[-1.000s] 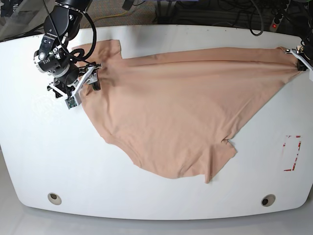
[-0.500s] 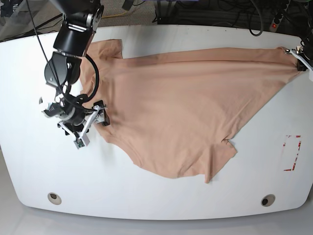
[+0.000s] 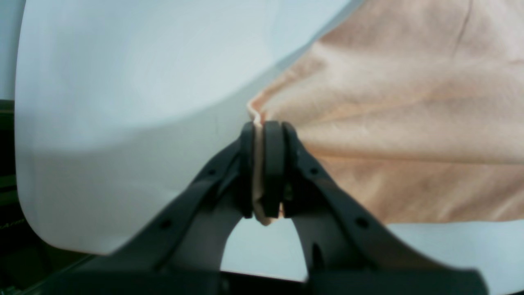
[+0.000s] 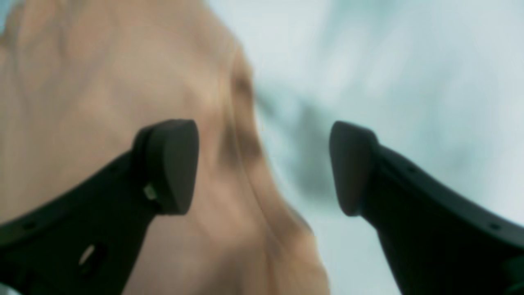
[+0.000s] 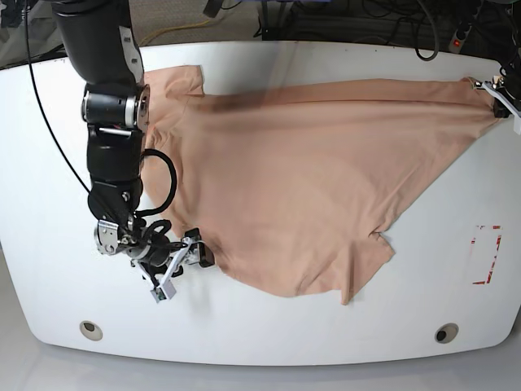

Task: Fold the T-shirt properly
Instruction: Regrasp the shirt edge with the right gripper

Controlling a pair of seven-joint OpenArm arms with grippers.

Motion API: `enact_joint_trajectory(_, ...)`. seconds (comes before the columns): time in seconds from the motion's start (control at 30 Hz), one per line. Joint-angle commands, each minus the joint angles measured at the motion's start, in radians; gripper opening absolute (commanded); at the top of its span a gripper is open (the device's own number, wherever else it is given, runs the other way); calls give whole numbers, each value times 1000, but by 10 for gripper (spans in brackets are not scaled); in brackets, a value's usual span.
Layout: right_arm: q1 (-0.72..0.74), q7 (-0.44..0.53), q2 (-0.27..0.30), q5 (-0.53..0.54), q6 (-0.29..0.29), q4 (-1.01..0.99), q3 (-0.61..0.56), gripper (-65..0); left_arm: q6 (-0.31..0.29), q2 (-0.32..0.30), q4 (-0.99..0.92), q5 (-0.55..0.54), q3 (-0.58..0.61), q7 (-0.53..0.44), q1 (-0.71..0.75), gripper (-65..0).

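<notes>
The peach T-shirt [image 5: 309, 171] lies spread and wrinkled across the white table [image 5: 49, 163]; no smiley print shows. My right gripper [image 5: 195, 254] is at the shirt's front-left edge, low over the table. In the right wrist view it [image 4: 262, 164] is open, with one finger [image 4: 172, 164] over the cloth [image 4: 102, 102] and the other over bare table, the shirt's edge between them. My left gripper [image 5: 498, 94] is at the table's far right back edge. In the left wrist view it [image 3: 262, 164] is shut on a corner of the shirt [image 3: 389, 123], which is pulled taut.
A red-and-white marking [image 5: 487, 254] is on the table at the right. Two round holes [image 5: 91, 330] [image 5: 445, 332] sit near the front edge. Cables [image 5: 366, 20] run behind the table's back edge. My right arm [image 5: 110, 122] stands over the table's left side.
My right arm has swung from the shirt's back-left sleeve area down along its left edge to the front-left edge. The left gripper and its held corner have not moved.
</notes>
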Motion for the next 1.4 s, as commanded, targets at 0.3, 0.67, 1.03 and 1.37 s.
enact_joint_trajectory(0.3,133,329,-10,-82,-1,-378,-39,-179,0,-21,17,-4,-14,-18,0,-650)
enact_joint_trajectory(0.67,85,331,-89,-143,-21,-375,-39,-182,0,-21,17,-4,-14,-18,0,-650)
enact_joint_trajectory(1.03,59,329,-109,-134,-21,-325,-36,-590,0,-27,8,-1,-14,-20,-26,-650)
enact_joint_trajectory(1.37,-133,158,-53,-131,-11,40,-30,-650,-2,-21,6,220,25,-21,-150,-650)
